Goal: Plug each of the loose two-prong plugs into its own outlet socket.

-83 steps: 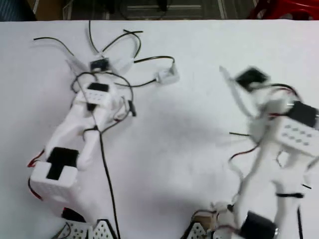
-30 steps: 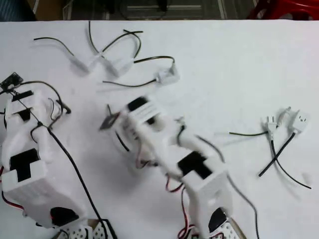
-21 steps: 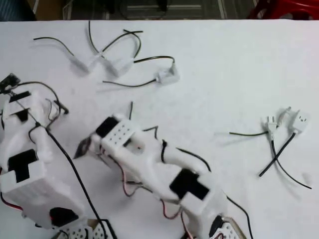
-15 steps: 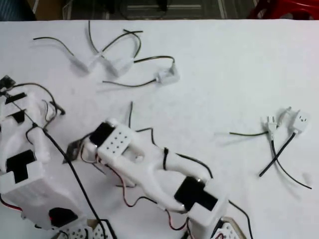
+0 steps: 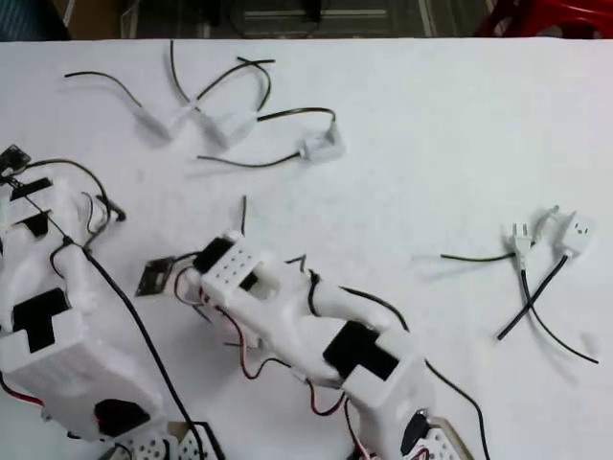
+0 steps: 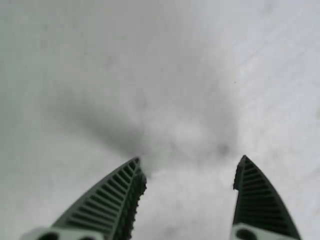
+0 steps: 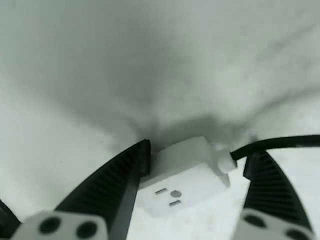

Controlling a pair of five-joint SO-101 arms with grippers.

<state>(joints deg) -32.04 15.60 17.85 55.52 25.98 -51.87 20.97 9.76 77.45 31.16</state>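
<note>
My right gripper (image 7: 200, 150) is open around a white outlet socket (image 7: 185, 175) on the table, its slots facing the camera. The socket's black cord (image 7: 280, 144) runs off past one finger. In the high view the right gripper (image 5: 153, 278) is left of centre, and the cord (image 5: 242, 213) trails out behind the arm. At the right lie a two-prong plug (image 5: 522, 238) and another socket (image 5: 578, 231) with crossed black cords. My left gripper (image 6: 187, 170) is open over bare table; it sits at the far left edge (image 5: 14, 158).
At the back left lie several white plugs and sockets with tangled black cords (image 5: 225, 125), one socket (image 5: 321, 147) a little apart. The right arm's body (image 5: 316, 335) lies across the front centre. The table's back edge is close behind the cords.
The right arm swung from the table's right side to left of centre, dragging the cord. The left arm drew back from the cord pile to the left edge. The plug and socket now show at the right.
</note>
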